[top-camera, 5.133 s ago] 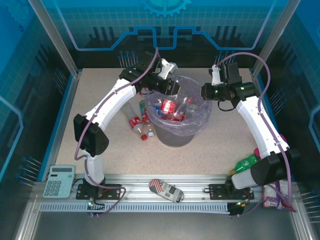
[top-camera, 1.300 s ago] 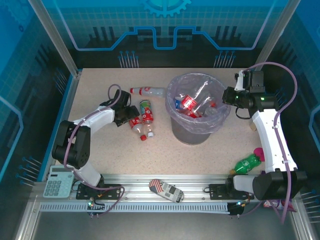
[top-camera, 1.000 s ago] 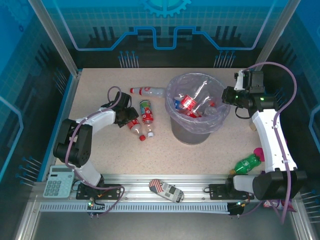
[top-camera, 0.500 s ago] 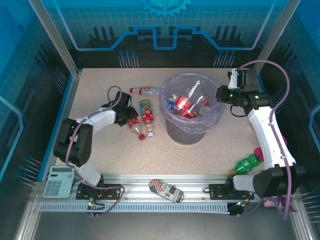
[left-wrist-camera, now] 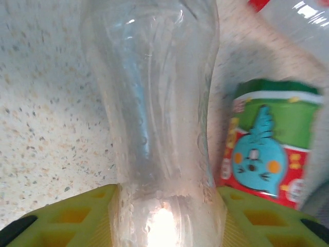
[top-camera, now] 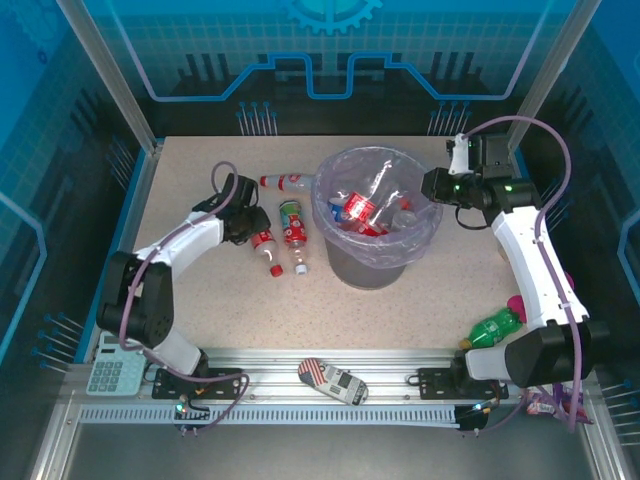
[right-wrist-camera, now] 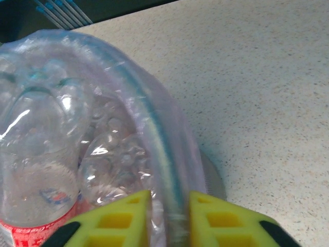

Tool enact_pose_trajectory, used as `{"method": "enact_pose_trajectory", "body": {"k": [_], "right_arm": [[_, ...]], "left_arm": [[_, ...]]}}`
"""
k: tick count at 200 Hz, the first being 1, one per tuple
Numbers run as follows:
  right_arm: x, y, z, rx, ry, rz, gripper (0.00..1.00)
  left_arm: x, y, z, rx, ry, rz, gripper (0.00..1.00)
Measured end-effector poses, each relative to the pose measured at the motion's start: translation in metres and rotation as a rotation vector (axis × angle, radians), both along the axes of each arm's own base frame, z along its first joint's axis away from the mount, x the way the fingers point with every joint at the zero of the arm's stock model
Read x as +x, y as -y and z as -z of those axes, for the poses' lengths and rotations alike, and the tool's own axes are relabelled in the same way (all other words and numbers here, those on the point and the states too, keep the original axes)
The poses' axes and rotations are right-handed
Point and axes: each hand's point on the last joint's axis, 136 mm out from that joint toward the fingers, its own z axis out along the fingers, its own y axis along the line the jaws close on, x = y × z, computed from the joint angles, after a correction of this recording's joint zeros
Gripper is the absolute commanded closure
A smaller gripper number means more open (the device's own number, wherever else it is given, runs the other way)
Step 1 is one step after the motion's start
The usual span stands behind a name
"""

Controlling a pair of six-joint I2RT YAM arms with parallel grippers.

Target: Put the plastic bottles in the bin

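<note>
Setting: a speckled beige counter inside a blue-walled enclosure, seen from above with both arms reaching away from their bases.
Bin: a round dark grey bin lined with a translucent lavender plastic bag stands upright on the far middle of the counter, between the two arms.
Bottles in the bin: several clear, crushed plastic bottles with red labels lie heaped inside the liner.
Bottles on the counter: all lie on their sides to the left of the bin. A red-labelled bottle with a red cap lies farthest from the arm bases. A bottle with a green-and-red cartoon label lies nearer the bases.
Left gripper: low over the counter, left of the bin. Its yellow jaws pinch a clear ribbed bottle, whose body touches both inner faces. This bottle lies on the counter just beside the green-labelled one.
Right gripper: at the bin's right rim. Its yellow jaws stand almost together, one inside and one outside the rim, with the bag-covered edge pinched between them.
Other objects: a solid green bottle lies near the right arm's base, and a pale calculator sits at the near left corner.
</note>
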Motion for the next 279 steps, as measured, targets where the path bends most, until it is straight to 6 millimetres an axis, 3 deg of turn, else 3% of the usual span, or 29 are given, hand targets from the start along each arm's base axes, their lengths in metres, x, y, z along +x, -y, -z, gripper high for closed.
{"method": "enact_pose_trajectory", "body": {"k": [35, 65, 108, 137, 163, 182, 205, 236, 279], "right_arm": [[-0.001, -0.004, -0.013, 0.008, 0.011, -0.022, 0.44], [0.000, 0.000, -0.030, 0.007, 0.051, -0.018, 0.41], [-0.009, 0.023, -0.040, 0.007, 0.070, 0.045, 0.44], [-0.021, 0.027, -0.033, 0.011, 0.056, 0.059, 0.46], [-0.027, 0.026, -0.019, 0.019, 0.020, 0.065, 0.49], [-0.029, 0.025, -0.010, 0.027, -0.004, 0.067, 0.50], [-0.032, 0.024, -0.003, 0.037, -0.023, 0.066, 0.51], [-0.036, 0.022, -0.001, 0.055, -0.029, 0.063, 0.51], [-0.039, 0.025, -0.006, 0.060, -0.015, 0.074, 0.51]], "left_arm": [[0.008, 0.001, -0.068, 0.028, 0.143, 0.076, 0.60], [0.013, 0.006, -0.144, 0.045, 0.308, 0.157, 0.61], [0.013, 0.025, -0.266, 0.018, 0.590, 0.282, 0.64], [0.000, 0.068, -0.328, -0.017, 0.754, 0.445, 0.64], [-0.016, 0.133, -0.367, -0.056, 0.865, 0.668, 0.63], [-0.023, 0.174, -0.375, -0.081, 0.899, 0.808, 0.64], [-0.026, 0.213, -0.362, -0.108, 0.887, 0.943, 0.64], [-0.024, 0.252, -0.343, -0.125, 0.860, 1.062, 0.64], [-0.023, 0.295, -0.301, -0.108, 0.756, 1.221, 0.62]]}}
